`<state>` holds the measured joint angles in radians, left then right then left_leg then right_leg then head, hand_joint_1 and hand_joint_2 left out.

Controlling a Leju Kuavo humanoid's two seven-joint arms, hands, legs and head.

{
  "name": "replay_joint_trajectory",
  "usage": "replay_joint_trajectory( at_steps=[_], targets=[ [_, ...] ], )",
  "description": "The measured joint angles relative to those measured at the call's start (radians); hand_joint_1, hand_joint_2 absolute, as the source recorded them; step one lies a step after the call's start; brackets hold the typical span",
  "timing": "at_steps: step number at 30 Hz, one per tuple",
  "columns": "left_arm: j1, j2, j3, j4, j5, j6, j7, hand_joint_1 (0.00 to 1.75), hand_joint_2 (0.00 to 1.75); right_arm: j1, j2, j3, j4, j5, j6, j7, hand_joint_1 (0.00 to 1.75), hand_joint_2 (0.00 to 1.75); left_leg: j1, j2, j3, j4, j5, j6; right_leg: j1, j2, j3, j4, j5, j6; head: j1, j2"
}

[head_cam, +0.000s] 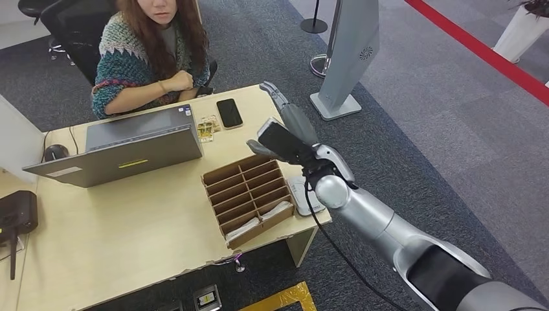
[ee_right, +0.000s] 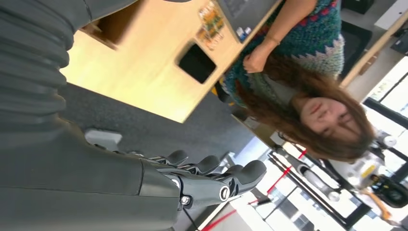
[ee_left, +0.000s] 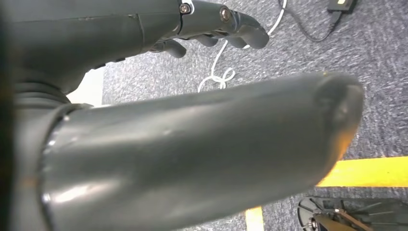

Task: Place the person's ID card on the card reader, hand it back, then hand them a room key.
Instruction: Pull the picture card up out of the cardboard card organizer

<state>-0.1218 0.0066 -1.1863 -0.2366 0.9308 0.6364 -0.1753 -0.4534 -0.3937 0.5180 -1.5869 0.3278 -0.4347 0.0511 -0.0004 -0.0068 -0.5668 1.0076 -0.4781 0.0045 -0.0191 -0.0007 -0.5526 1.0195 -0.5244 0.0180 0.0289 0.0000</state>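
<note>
Grey carpet surrounds a pale wooden desk [head_cam: 116, 240] where a person [head_cam: 149, 52] sits behind a laptop [head_cam: 123, 152]; the slotted cardboard tray [head_cam: 249, 197] and white card reader [head_cam: 299, 197] sit at the near corner, likely within easy reach. Right hand [head_cam: 285, 133] is stretched out above that corner, fingers extended, holding nothing; left hand [ee_left: 216, 24] hangs over the floor, fingers loosely curled, empty; I can't spot the ID card.

Phone [head_cam: 229, 113] behind box [head_cam: 248, 192], perhaps cards inside.

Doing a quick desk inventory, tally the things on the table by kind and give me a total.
Laptop: 1
Phone: 1
Cardboard divider tray: 1
Card reader: 1
Mouse: 1
Small clear item beside the laptop: 1
Black device at the table's edge: 1
Total: 7
</note>
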Motion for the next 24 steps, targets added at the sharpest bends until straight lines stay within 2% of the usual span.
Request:
replay_joint_trajectory(
  at_steps=[6,10,20,24],
  targets=[
    [0.005,0.005,0.012,0.0,0.001,-0.005,0.0,0.0,0.0,0.187,-0.028,-0.117,-0.126,0.021,0.007,0.004,0.0,1.75,0.0,0.003,0.0,0.0,-0.001,0.0,0.0,0.002,0.0,0.0,0.0,0.0,0.0,0.0],
    [0.004,0.008,0.013,0.0,-0.002,-0.008,0.0,0.0,0.0,0.267,-0.034,-0.175,-0.183,0.028,0.006,0.002,0.0,1.75,0.0,0.004,0.0,0.0,-0.001,0.0,0.0,0.002,-0.001,0.0,0.0,0.0,0.0,0.0],
    [0.0,0.012,0.013,0.0,-0.015,-0.011,0.0,0.0,0.0,0.34,-0.04,-0.251,-0.272,0.053,0.014,0.006,0.0,1.75,0.0,0.004,0.0,0.0,-0.001,0.0,0.0,0.003,0.0,0.0,0.0,0.0,0.0,0.0],
    [0.0,0.012,0.013,0.0,-0.022,-0.015,0.0,0.0,0.0,0.357,-0.037,-0.273,-0.308,-0.025,0.003,-0.058,0.0,1.75,0.0,0.004,0.0,0.0,-0.001,0.0,0.0,0.002,0.0,0.0,0.0,0.0,0.0,0.0]
  ],
)
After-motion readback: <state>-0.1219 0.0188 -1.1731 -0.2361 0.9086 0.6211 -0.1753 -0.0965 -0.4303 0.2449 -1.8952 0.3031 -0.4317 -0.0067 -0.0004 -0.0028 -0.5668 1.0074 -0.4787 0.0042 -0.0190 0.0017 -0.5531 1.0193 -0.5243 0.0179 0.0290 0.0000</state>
